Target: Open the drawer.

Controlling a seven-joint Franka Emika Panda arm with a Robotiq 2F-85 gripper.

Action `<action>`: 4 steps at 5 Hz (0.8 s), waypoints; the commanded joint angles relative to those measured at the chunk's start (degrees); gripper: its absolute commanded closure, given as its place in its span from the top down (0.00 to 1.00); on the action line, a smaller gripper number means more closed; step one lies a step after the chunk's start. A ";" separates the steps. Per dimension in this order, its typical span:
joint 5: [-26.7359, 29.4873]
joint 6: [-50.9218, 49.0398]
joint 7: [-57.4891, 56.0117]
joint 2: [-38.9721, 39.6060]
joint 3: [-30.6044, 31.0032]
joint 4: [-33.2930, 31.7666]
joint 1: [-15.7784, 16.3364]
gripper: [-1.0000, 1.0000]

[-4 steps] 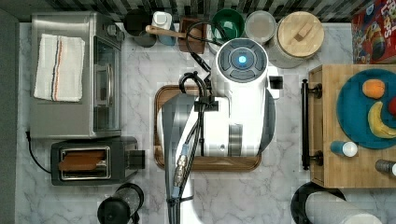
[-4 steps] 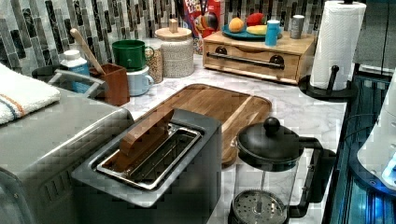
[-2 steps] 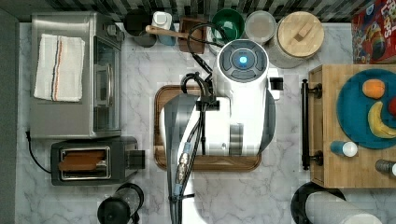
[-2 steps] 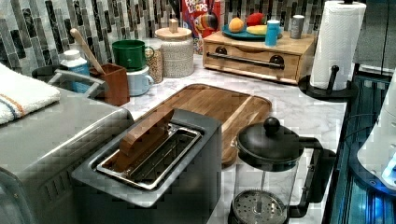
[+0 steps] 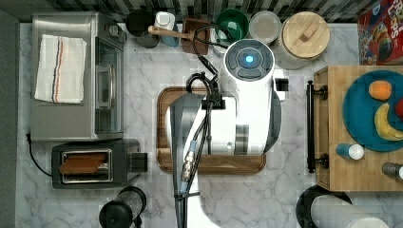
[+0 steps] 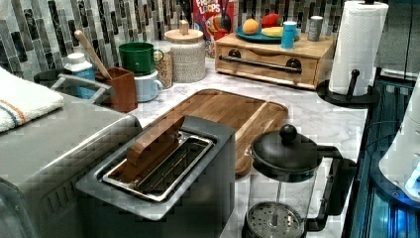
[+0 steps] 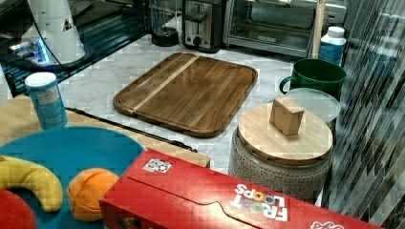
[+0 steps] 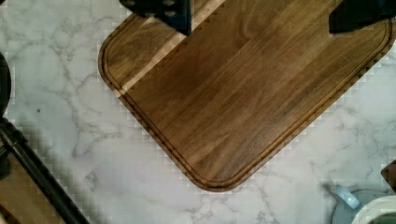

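Still, the drawer (image 6: pixel 267 64) sits shut at the far end of the bench (image 5: pixel 142 199), and the tool (image 8: pixel 259 16) hangs open above the cutting board (image 8: pixel 243 98).

The wrist view shows the two dark fingers (image 8: pixel 163 9) spread well apart over the board's rounded corner, with the drawer's black bar handle (image 8: pixel 37 179) crossing one corner of the picture. The top view hides that under the white arm (image 5: pixel 247 95), yet shows the handle (image 5: pixel 310 126) running along the drawer front at the top view's right. The left view shows the drawer closed beneath a blue plate (image 6: pixel 262 34) of fruit. Since the earlier pictures the arm has barely shifted; the drawer has not moved.
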 commanded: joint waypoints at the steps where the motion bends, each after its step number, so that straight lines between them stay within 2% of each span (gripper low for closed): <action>1: -0.05 6.63 -13.60 -0.95 -0.47 -3.44 -1.43 1.00; 2: -3.60 10.36 -21.54 -2.05 -0.99 -6.79 -2.18 1.00; 4: -5.46 18.17 -36.36 -2.51 -2.49 -12.41 -4.00 1.00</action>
